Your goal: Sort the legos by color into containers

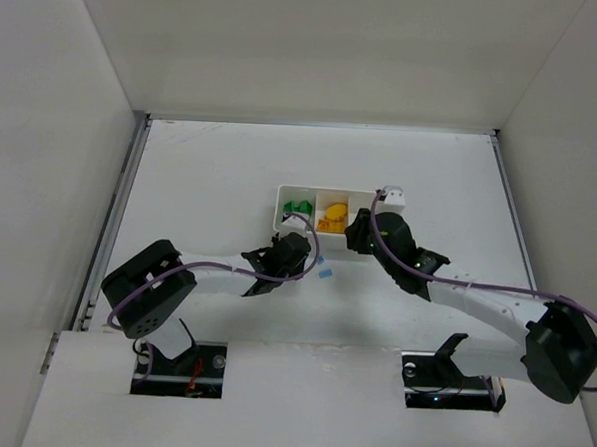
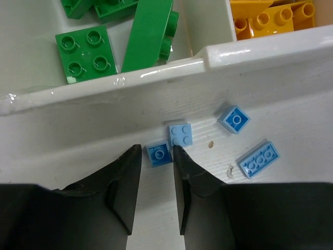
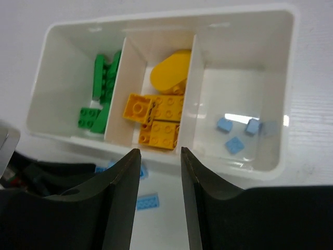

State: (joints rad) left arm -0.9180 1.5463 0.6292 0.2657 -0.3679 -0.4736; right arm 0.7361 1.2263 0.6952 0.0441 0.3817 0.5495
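Note:
The white three-compartment tray (image 1: 278,220) holds green legos (image 3: 101,99) on the left, yellow-orange ones (image 3: 158,117) in the middle and tiny light blue ones (image 3: 234,136) on the right. Several light blue legos lie on the table before its near wall (image 2: 260,47). My left gripper (image 2: 156,151) is open, low over the table, with one blue lego (image 2: 158,154) between its fingertips; a paler one (image 2: 180,134) touches it, and others (image 2: 233,119) (image 2: 258,159) lie to the right. My right gripper (image 3: 159,152) is open and empty above the tray's near edge.
My right arm's white wrist camera mount shows by the tray's far right corner. My left arm (image 3: 31,179) shows dark at the lower left of the right wrist view, close to my right gripper. White walls enclose the table (image 1: 211,179) on three sides.

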